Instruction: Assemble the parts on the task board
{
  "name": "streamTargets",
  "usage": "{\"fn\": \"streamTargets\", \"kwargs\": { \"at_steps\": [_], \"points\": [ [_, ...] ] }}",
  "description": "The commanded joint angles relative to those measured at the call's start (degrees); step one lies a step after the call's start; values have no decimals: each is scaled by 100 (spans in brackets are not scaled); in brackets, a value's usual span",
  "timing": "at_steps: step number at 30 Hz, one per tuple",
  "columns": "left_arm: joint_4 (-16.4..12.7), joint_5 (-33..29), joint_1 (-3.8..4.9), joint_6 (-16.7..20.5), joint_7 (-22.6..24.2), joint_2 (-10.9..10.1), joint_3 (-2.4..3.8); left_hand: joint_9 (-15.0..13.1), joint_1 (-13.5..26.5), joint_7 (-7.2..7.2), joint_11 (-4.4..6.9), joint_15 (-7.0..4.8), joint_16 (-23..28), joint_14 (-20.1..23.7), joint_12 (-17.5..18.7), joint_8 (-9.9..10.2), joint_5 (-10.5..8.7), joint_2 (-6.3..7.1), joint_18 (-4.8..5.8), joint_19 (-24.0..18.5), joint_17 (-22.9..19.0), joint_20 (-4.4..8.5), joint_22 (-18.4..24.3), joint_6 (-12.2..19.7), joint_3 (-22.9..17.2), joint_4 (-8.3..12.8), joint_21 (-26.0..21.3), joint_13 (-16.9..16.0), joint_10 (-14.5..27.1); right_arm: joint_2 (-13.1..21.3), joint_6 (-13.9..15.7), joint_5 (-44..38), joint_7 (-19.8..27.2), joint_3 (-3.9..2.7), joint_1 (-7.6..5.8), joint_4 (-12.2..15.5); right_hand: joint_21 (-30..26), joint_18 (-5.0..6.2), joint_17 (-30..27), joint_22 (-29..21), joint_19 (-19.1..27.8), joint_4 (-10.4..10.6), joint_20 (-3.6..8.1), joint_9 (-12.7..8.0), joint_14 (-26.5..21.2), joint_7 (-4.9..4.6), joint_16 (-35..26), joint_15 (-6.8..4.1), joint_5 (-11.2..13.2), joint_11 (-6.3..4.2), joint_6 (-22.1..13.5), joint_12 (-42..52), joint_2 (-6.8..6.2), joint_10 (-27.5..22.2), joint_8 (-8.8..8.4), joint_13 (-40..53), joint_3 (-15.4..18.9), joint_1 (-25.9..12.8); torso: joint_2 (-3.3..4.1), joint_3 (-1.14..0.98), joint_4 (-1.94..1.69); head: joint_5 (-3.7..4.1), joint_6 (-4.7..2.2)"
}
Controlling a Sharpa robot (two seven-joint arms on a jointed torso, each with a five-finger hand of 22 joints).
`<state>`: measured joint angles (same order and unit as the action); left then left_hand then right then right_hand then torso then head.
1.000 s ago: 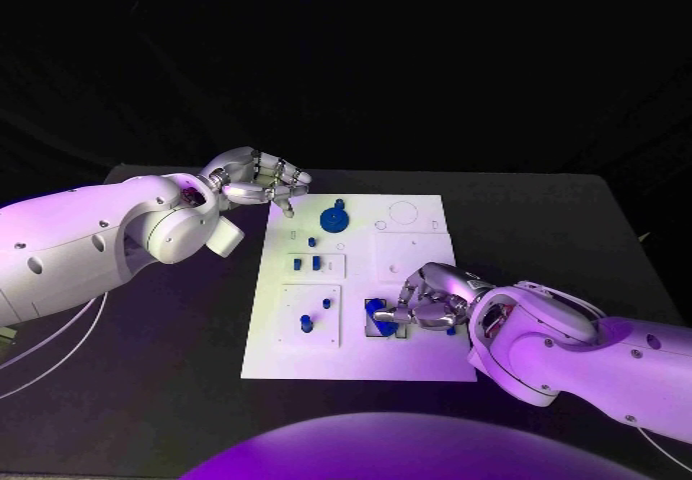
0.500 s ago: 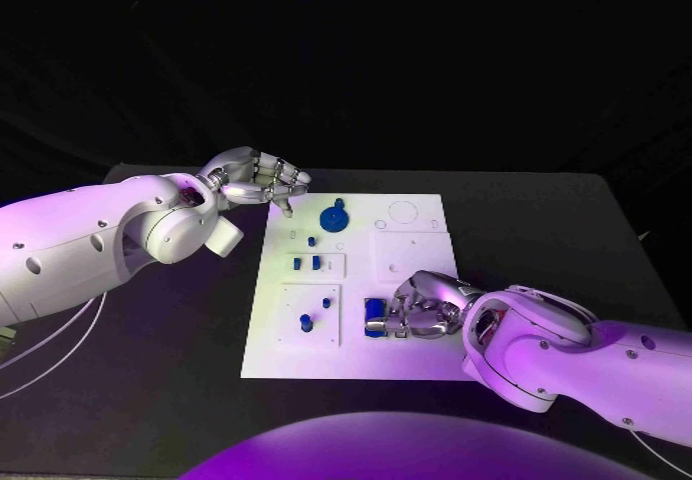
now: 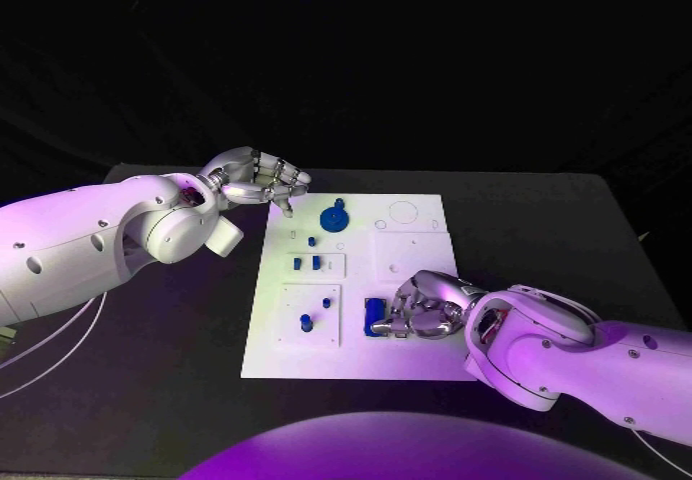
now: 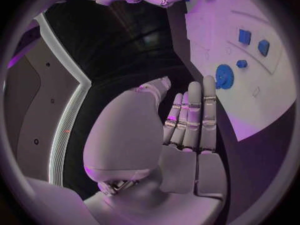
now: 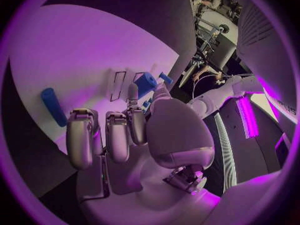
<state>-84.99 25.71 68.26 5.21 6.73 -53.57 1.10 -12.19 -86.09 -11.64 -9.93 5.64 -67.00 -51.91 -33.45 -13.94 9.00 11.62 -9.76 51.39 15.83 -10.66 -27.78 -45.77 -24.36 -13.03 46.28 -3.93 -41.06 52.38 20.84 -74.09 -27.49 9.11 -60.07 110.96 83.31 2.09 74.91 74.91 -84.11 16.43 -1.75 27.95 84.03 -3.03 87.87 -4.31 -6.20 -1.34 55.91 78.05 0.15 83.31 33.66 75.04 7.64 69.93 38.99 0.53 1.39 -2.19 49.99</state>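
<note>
White board (image 3: 418,350) sits mid-bench with blue parts scattered over it, and my right hand (image 3: 423,308) hangs over its lower right quarter. From that hand, the long blue bar (image 3: 376,316) lies at about nine o'clock, just beside the fingertips, its long axis running twelve to six along the board. I cannot tell whether a fingertip touches it. In the right wrist view the same bar (image 5: 53,106) sits right at the tips of the thumb and index finger, which are curled partway in with nothing clearly between them; I judge the hand loosely closed and holding nothing. A smaller blue block (image 5: 145,83) shows past the fingers there.

My right hand is far nearer the bar than my left hand (image 3: 260,180), which hovers off the board's far left corner, at about eleven o'clock from the bar, fingers bent in, holding nothing. A round blue knob (image 3: 335,216) sits near it.

Against a second ago, the right hand has drawn in toward the bar; the left has not moved.
</note>
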Motion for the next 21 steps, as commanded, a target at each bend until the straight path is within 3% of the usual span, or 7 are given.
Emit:
{"fn": "streamTargets", "kwargs": {
  "at_steps": [1,8,21],
  "points": [
    [-10,-5,4,-78,16,3,3,8,47,-201,-17,9,28,38,-29,-19,39,3,-74,-1,-9,-26,7,29,-29,18,-20,2,39,2,-100,-196,77,1,7,-8,1,-81,1061,1341,-420,-13,25,-20,505,14,31,-42,14,12,-12,9,75,37,-44,484,-76,248,-2,-2,-2,0,1],
    [-10,-5,4,-77,13,0,3,8,47,-201,-17,9,28,38,-29,-19,39,3,-74,-1,-9,-26,7,29,-29,18,-20,2,39,11,-97,-337,21,1,6,-56,32,-87,1072,1348,-427,-22,39,-72,507,41,34,-60,2,-12,5,25,176,53,-109,519,-350,691,1,1,-1,-5,1],
    [-12,-5,4,-76,10,-9,3,9,50,-201,-18,9,27,41,-32,-21,40,1,-74,-2,-9,-27,8,30,-34,18,-21,2,41,25,-33,-407,-34,0,5,-145,47,-90,1078,1352,-431,15,45,-92,508,41,36,-65,3,-15,26,35,206,62,-131,536,-464,782,-1,3,-4,-4,1]
  ]
}}
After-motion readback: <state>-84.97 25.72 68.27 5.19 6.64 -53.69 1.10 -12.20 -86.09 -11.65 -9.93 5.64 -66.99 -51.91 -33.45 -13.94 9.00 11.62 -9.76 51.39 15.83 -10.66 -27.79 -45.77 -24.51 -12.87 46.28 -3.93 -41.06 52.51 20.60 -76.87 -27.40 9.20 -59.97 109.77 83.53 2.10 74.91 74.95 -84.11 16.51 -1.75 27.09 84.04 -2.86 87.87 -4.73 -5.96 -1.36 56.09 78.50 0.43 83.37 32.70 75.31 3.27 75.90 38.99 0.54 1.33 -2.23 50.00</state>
